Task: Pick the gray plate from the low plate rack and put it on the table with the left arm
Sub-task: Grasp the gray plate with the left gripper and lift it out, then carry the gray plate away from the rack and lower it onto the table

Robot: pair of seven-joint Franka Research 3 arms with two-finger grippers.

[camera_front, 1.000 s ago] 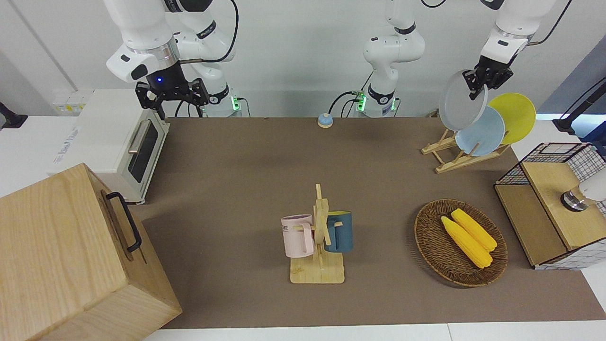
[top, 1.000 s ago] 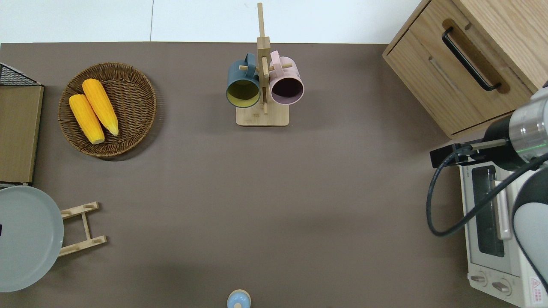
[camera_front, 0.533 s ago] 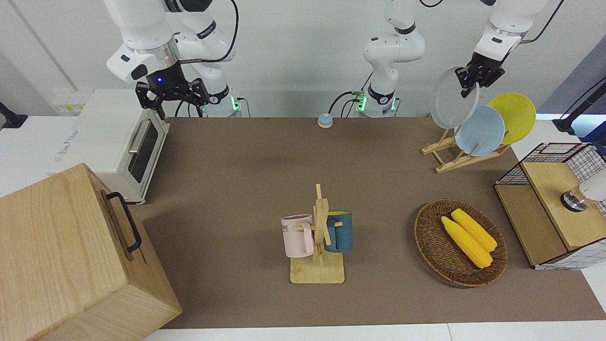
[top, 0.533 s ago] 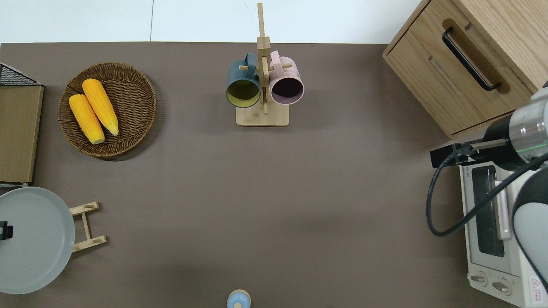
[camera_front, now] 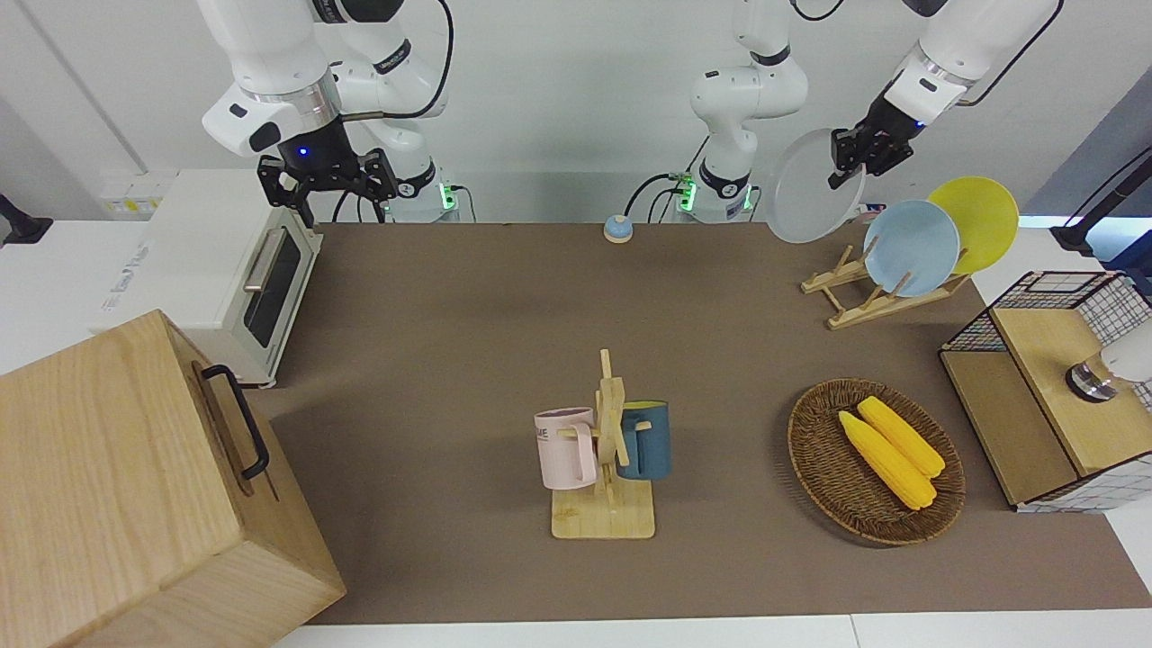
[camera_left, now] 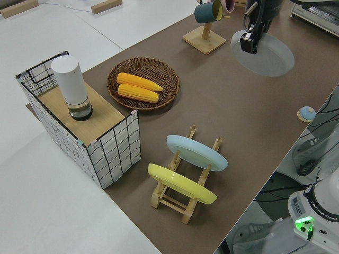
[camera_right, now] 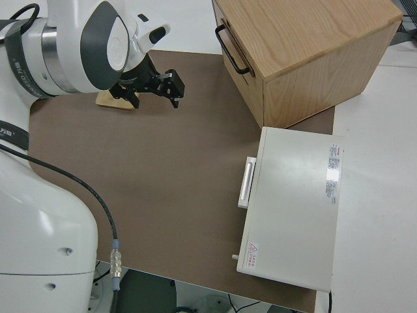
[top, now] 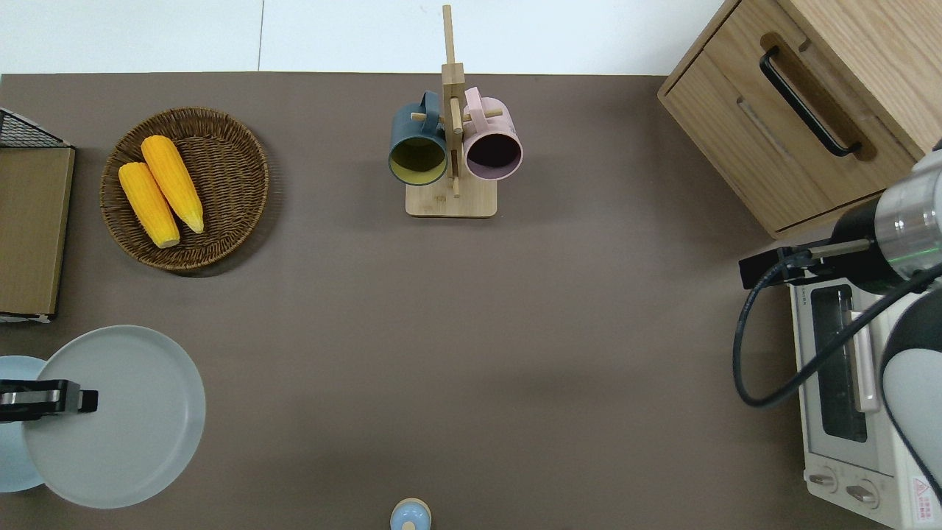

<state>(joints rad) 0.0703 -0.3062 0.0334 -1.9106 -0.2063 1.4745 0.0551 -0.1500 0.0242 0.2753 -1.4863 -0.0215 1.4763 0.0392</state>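
Observation:
My left gripper (camera_front: 850,160) is shut on the rim of the gray plate (camera_front: 808,196) and holds it tilted in the air. In the overhead view the gripper (top: 79,401) and the plate (top: 125,421) are over the table (top: 515,353), at its left arm's end; they also show in the left side view, gripper (camera_left: 248,42) and plate (camera_left: 269,57). The low plate rack (camera_front: 862,299) stands beside, with a light blue plate (camera_front: 911,247) and a yellow plate (camera_front: 979,220) in it. My right gripper (camera_front: 328,191) is parked and open.
A wooden mug stand (camera_front: 605,450) with a pink and a blue mug stands mid-table. A wicker basket (camera_front: 814,459) with two corn cobs, a wire crate (camera_front: 1053,387), a toaster oven (camera_front: 225,279), a wooden cabinet (camera_front: 135,486) and a small blue bell (camera_front: 617,229) are around.
My left gripper has carried the gray plate sideways away from the rack and toward the right arm's end. The plate is now clear of the rack. The right arm has not moved.

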